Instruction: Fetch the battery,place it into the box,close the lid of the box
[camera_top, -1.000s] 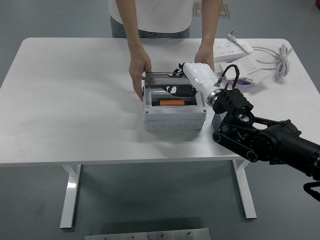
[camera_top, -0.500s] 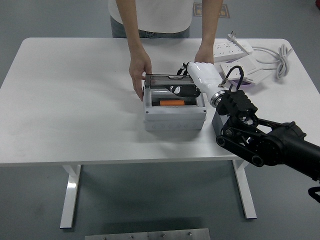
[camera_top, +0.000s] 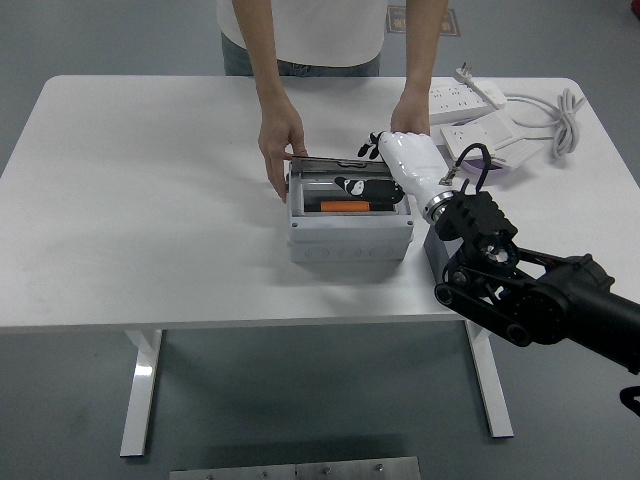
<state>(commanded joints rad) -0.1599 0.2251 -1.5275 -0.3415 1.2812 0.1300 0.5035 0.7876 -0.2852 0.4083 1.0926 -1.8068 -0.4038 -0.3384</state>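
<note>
The robot's right hand (camera_top: 395, 160), white-shelled on a black arm, reaches over the far right part of the pale grey rectangular plastic box (camera_top: 349, 238). Its dark fingers (camera_top: 366, 152) lie at the smoky translucent lid (camera_top: 335, 160), which stands raised along the box's far edge; whether they actually clamp the lid or only rest against it cannot be told from this view.

Just below the fingers, inside the open box, lies a dark block with an orange strip (camera_top: 345, 206), which looks to be the battery. If so, fetching and placing are done, and only the closing of the lid is left. The lid is not down yet: the inside of the box is open to view.

A person at the far side of the white table (camera_top: 150, 200) steadies the box. One hand (camera_top: 279, 150) is at the box's far left corner, beside the lid's left end, across from the robot's fingers. The other hand (camera_top: 410, 112) rests just behind the robot's hand. The left arm does not show.

To the right of the fingers, well apart, lie a white power strip with coiled cable (camera_top: 470, 96) and a pale flat device (camera_top: 488, 140).
</note>
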